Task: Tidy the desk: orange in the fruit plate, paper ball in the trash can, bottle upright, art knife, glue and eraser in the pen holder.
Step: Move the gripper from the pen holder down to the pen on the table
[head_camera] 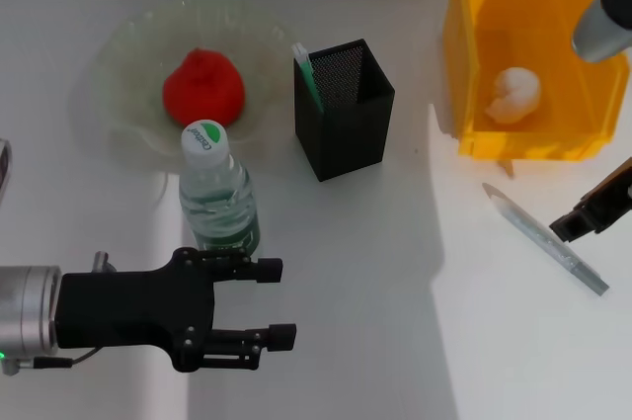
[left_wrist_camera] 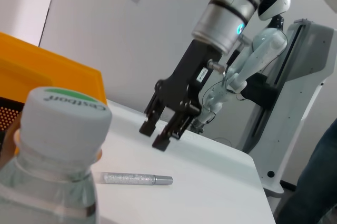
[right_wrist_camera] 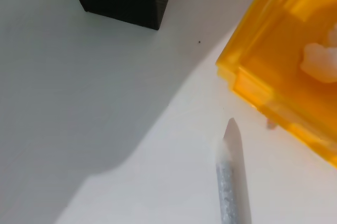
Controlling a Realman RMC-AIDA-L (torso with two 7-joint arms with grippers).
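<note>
One item left, lower right: thin stiff light knife (head_camera: 546, 237) | I'd pinch mid-barrel | right gripper (left_wrist_camera: 162, 128) fingers apart above it | left gripper (head_camera: 272, 301) fingers apart, lower left

The left gripper (head_camera: 281, 301) is a matte black, blocky metal body with two slim black fingers ending in small squared pads. Small screws dot its casing. It joins a brushed silver cylindrical wrist, where a tiny green light glows and a thin grey cable loops out.

The right gripper (left_wrist_camera: 157, 133) is likewise black and angular, with two short dark fingers and a small white label on its side. Above it sits a silver cylindrical wrist ringed with black bands and a turquoise light. A stubby metal peg projects from the side, and the arm section above is white.
</note>
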